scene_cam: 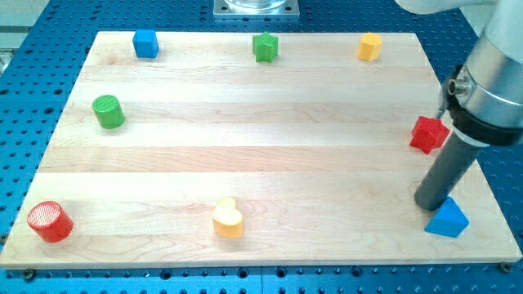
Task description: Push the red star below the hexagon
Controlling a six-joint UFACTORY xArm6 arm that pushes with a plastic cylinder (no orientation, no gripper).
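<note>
Red is what I'm after: the red star [428, 134] sits near the board's right edge, well toward the view's bottom and right of the yellow hexagon [370, 46], which stands close to the top edge of the wooden board [245, 163]. Taking that hexagon as my landmark, the green star-like block [265, 47] lies to its left in the same row, and the blue cube [145, 43] farther left again. The green cylinder [108, 111] is far left and somewhat lower; the red cylinder [50, 221] and the yellow heart [228, 218] lie far below it, near the bottom edge.

My tip [431, 204] has no jaws to open or close; it is a bare rod holding nothing. It rests well below the hexagon, lower than the star and apart from it, and just beside the blue triangular block [447, 219], perhaps touching it; I cannot tell.

I judge the step in hand to be the approach: the star is not yet engaged. It already lies lower than the hexagon but off to the right, so the next move calls for getting my tip round to the star's right side, clear of the blue triangle, then pushing it leftward until it lines up under the hexagon.
</note>
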